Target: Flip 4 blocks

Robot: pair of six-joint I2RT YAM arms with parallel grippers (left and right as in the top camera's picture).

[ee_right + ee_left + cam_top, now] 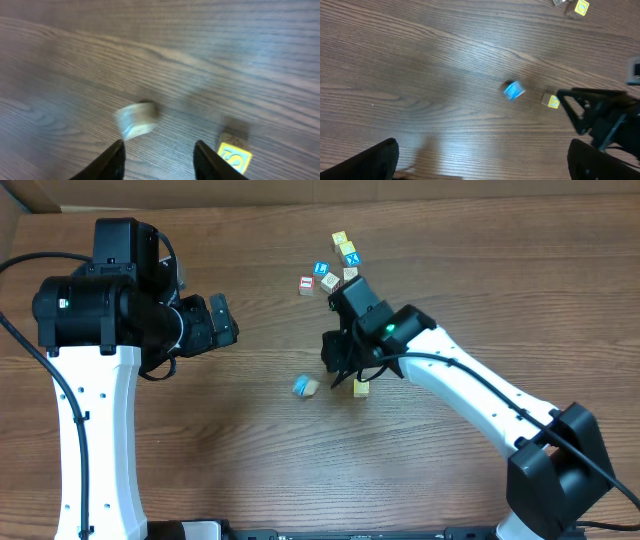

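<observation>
Yellow on top with a printed S, the S block (234,154) sits on the counter (60,60) just right of the right claw (159,150), whose jaws stand apart and hold nothing. Just ahead of that claw lies a blurred blue-faced block (303,386), its letter unreadable. The left claw (226,320) hangs wide open and empty, well away.

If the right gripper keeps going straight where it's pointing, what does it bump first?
Probably the blurry blue-faced block, just ahead of the open right gripper, slightly off-centre. Depth is unclear, so it might reach the table first. The yellow S block is off to the side.
</observation>
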